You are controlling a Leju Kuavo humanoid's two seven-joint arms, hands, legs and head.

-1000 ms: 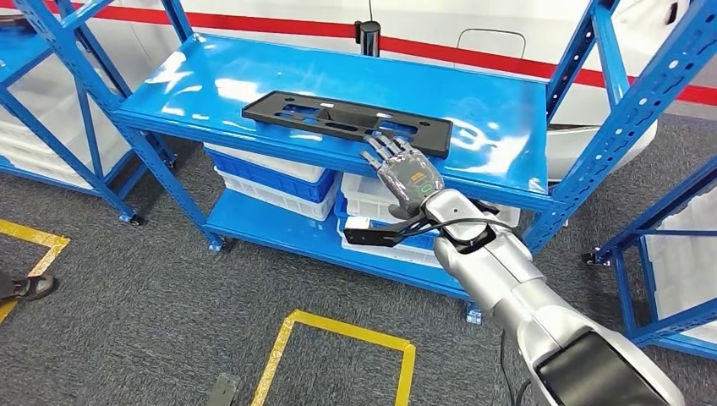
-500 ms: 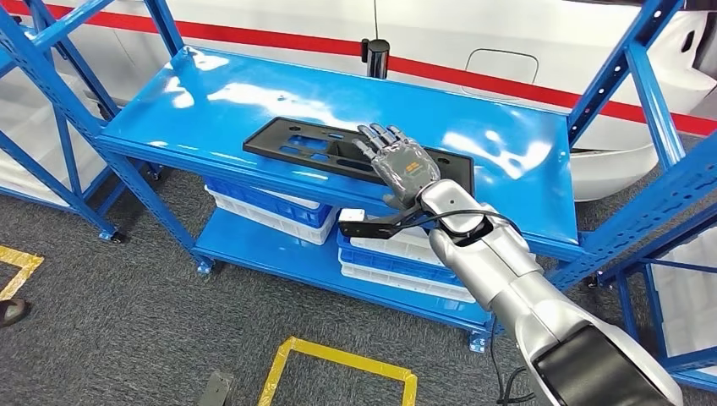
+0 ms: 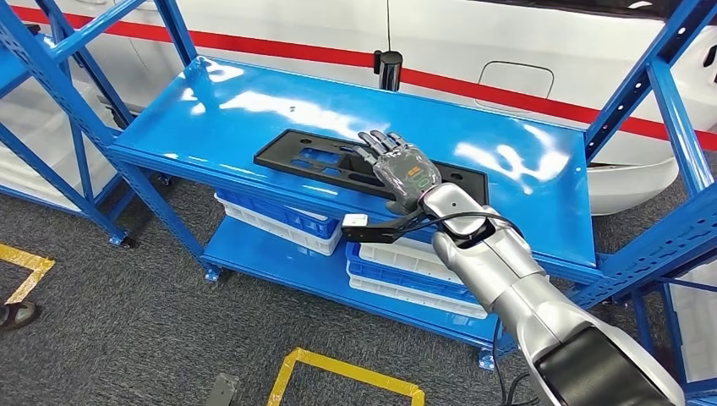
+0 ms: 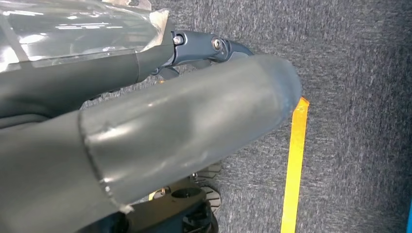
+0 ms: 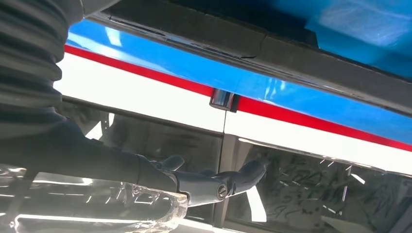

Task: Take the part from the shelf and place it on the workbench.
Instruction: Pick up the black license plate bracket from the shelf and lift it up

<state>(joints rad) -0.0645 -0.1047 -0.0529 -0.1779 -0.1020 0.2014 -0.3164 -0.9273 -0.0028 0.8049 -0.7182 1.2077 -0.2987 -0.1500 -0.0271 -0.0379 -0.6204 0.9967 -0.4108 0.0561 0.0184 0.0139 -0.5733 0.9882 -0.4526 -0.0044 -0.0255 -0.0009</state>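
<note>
Head view | one black part [image 3: 321, 161] on shelf [image 3: 211, 110] | right hand [image 3: 404, 169] spread above it, holding nothing

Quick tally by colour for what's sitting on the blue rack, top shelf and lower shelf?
Black: 1, the flat part on the top shelf.
Blue: 2 bins on the lower shelf.
White: 3 bins.
Total: 6.

1. Shelf [image 3: 211, 110]: glossy blue painted metal, mirroring light.
2. Part [image 3: 313, 161]: matt black plastic, smooth.
3. Floor [image 3: 127, 321]: rough grey carpet.
4. Right arm [image 3: 524, 288]: smooth silver, satin sheen.
5. Crates [image 3: 279, 216]: white and blue plastic.
</note>
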